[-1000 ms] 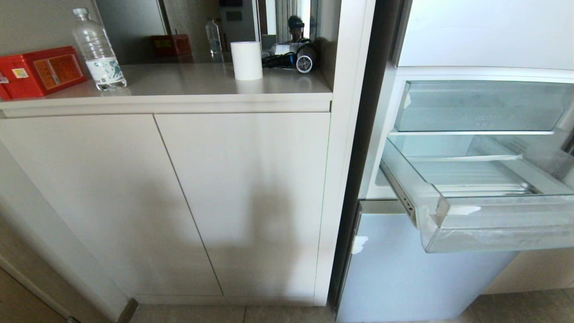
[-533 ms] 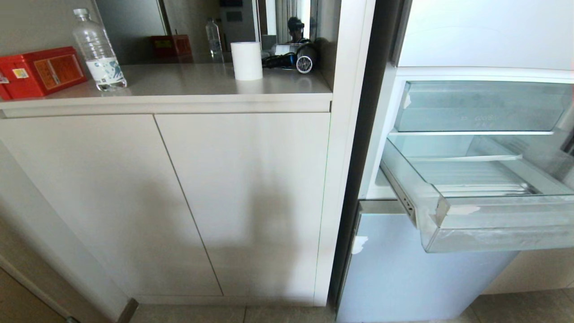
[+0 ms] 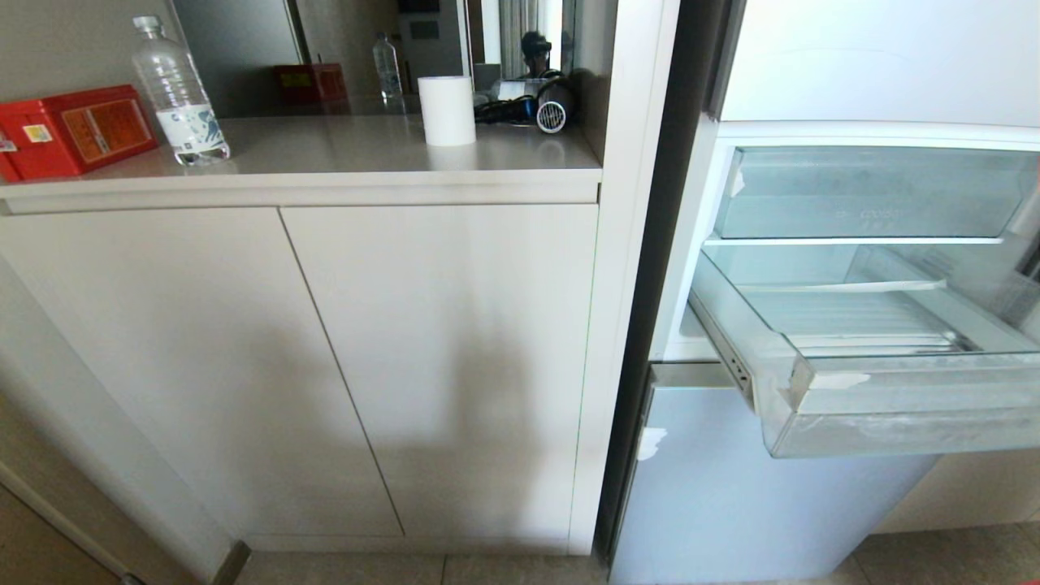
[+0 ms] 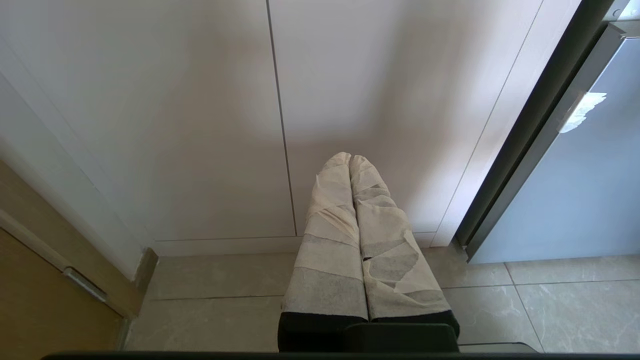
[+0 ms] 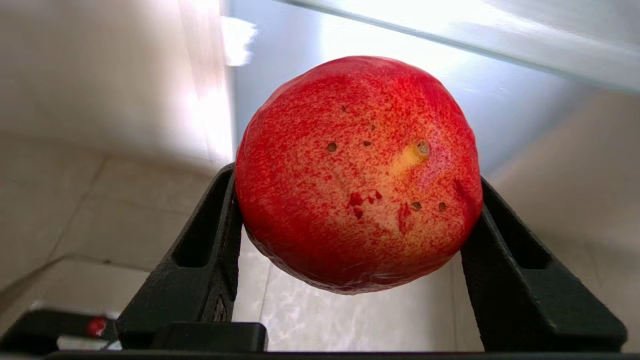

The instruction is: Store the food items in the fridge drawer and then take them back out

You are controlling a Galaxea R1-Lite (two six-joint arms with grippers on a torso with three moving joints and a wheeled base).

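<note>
Head view: drawer (image 3: 886, 406) is pulled out and I see no food in it; bin (image 3: 877, 195) above it sits closed. Neither of my arms shows here

Left wrist: my left gripper (image 4: 351, 159) hangs parked by the cabinet (image 4: 200, 100) well above the floor (image 4: 550, 300), taped fingers (image 4: 330, 220) pressed together, holding nothing

Right wrist: my right gripper (image 5: 357, 200) is clamped on the fruit (image 5: 357, 172), one jaw on each side, fruit off the floor and outside the drawer, below a clear edge that is probably the drawer

Status guess: fruit in hand, drawer holds nothing. Can't tell if I'm storing or already took it out; either way it isn't set down yet
</note>
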